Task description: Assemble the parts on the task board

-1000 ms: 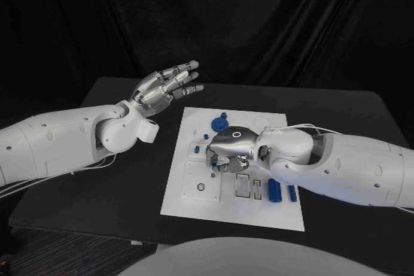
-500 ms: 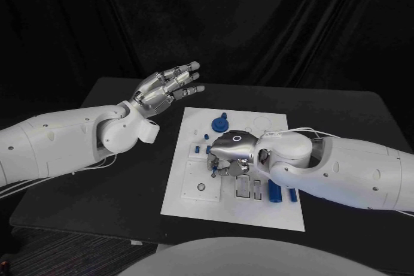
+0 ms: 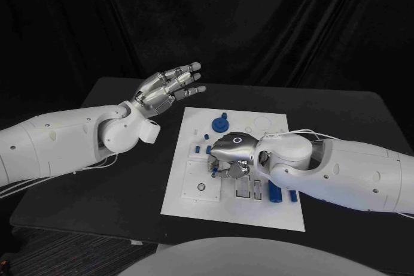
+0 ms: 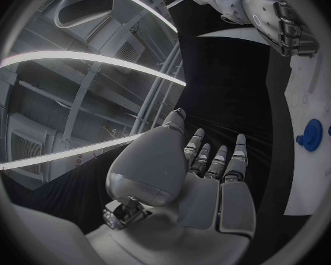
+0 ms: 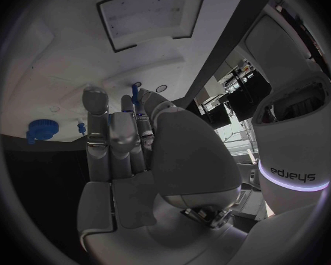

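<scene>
The right hand (image 3: 231,153) is down over the middle of the task board (image 3: 194,192), knuckles up and fingers curled toward the plate. In the right wrist view its fingers (image 5: 110,135) lie close together, and a small blue peg (image 5: 135,95) stands up between the fingertips, apparently pinched there, though the contact itself is partly hidden. Just right of the hand, toward the near edge of the board, two blue cylinders (image 3: 274,192) lie side by side next to a pair of rectangular slots (image 3: 242,185). Left of the hand are a few small blue parts (image 3: 197,149) on the plate, and nearer still a square recessed block with a round hole (image 3: 201,187). At the far end of the board sits a blue gear (image 3: 219,121), also seen in the left wrist view (image 4: 312,135).

The left hand (image 3: 167,84) is raised in the air, well apart from the board, beyond its far left corner, above the black table (image 3: 103,186). Its fingers are spread and extended, palm bare, grasping nothing.
</scene>
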Available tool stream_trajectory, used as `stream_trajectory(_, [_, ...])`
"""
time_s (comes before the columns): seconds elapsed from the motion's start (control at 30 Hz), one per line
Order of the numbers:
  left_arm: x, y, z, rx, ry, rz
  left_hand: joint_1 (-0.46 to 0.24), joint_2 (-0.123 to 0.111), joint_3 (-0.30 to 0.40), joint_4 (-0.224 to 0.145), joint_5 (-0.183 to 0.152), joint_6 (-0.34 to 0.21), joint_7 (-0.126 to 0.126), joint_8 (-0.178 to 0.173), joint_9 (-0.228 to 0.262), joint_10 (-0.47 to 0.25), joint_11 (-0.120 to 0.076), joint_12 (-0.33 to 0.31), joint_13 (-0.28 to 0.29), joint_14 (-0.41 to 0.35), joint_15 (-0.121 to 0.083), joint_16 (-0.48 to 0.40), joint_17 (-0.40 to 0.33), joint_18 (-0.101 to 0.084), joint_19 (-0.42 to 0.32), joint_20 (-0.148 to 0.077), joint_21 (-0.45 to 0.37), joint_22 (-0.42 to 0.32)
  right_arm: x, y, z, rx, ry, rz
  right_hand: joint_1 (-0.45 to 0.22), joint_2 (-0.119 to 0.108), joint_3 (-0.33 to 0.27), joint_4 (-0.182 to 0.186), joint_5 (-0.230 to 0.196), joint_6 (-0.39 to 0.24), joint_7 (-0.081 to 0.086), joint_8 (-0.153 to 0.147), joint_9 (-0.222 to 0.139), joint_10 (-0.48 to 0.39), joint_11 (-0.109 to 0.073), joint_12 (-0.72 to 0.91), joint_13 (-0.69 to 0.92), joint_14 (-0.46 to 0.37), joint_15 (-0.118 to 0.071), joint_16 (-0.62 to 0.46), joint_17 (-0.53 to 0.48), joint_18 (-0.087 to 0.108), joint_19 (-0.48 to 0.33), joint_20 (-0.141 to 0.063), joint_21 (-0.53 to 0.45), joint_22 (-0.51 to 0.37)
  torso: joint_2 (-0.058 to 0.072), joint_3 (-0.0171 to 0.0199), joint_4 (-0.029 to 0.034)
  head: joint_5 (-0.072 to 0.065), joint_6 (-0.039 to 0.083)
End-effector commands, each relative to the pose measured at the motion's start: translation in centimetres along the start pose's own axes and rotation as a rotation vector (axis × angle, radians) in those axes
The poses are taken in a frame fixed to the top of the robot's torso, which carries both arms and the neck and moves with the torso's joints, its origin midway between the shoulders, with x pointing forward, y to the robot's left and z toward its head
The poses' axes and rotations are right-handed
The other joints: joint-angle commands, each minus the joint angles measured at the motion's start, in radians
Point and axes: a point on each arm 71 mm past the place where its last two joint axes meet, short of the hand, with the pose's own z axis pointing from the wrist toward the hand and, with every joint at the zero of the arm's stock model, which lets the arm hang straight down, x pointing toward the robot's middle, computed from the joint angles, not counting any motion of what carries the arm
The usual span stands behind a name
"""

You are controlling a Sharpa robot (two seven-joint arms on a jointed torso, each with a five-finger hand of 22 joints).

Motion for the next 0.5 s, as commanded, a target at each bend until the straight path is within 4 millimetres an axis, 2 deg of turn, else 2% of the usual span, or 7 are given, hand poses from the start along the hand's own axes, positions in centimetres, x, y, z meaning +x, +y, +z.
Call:
stream_trajectory(0.03, [0.18,-0.06,0.06,0.022,0.014,-0.015,0.002,0.01,0.002,-0.003,0.006,0.008,-0.001,0.003,0.001,-0.002,0.007,0.004,0.001,0.005,0.005,0.006,0.001,0.008,0.006,0.002,0.005,0.0,0.18,0.05,-0.05,0.005,0.002,-0.003,0.004,-0.005,0.007,0.0,-0.007,-0.001,0.003,-0.004,-0.001,0.009,-0.001,0.002,0.001,0.002,0.001,-0.003,-0.003,-0.011,0.002,0.001,-0.005,0.072,0.0,0.0002,0.0,0.0,0.0])
stream_trajectory(0.5, [0.19,0.13,0.14,0.012,0.02,-0.02,0.003,0.012,0.004,-0.004,0.007,0.009,-0.001,0.004,0.001,-0.002,0.008,0.005,0.001,0.005,0.006,0.007,0.001,0.008,0.006,0.002,0.005,-0.002,0.49,0.11,-0.05,0.004,0.01,0.002,0.004,-0.006,0.008,-0.002,-0.008,0.0,0.004,-0.005,-0.001,0.012,-0.001,0.002,0.002,-0.001,0.001,-0.008,-0.006,-0.011,0.0,0.001,-0.009,0.071,-0.001,-0.0002,0.0013,-0.002,0.0])
